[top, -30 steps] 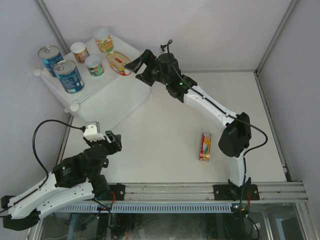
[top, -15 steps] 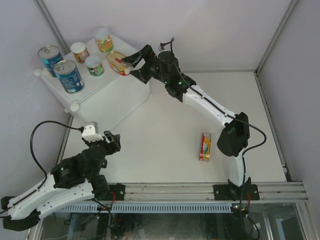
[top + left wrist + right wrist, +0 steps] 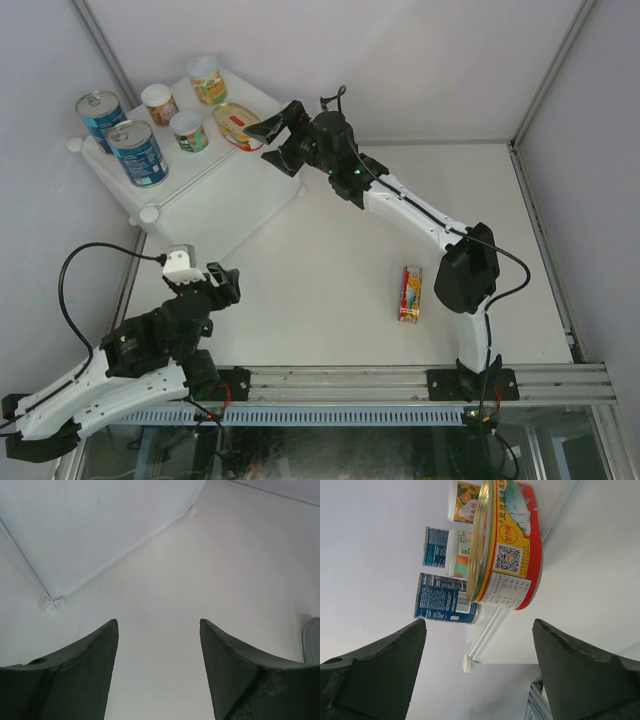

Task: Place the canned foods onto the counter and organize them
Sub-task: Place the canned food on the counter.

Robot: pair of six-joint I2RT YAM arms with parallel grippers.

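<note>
The counter [image 3: 215, 190], a white box, stands at the back left. On it are two tall blue cans [image 3: 138, 152] [image 3: 100, 112], three small round cans [image 3: 188, 130] and a flat oval red-and-yellow tin [image 3: 237, 125]. My right gripper [image 3: 266, 145] is open just right of that tin and holds nothing. In the right wrist view the tin [image 3: 507, 545] lies beyond the open right gripper [image 3: 479, 625], with a blue can [image 3: 445, 600] behind it. A second oval tin [image 3: 410, 292] stands on edge on the tabletop. My left gripper [image 3: 231, 284] [image 3: 158, 622] is open and empty.
The left wrist view shows the counter's side wall [image 3: 100, 525] and a corner knob [image 3: 53, 605] ahead of the fingers. Cage posts and white walls ring the table. An aluminium rail [image 3: 400, 380] runs along the near edge.
My right gripper reached in to the oval tin's edge, then drew back slightly to the right, still open. The tin stays put. The left arm has barely moved.
</note>
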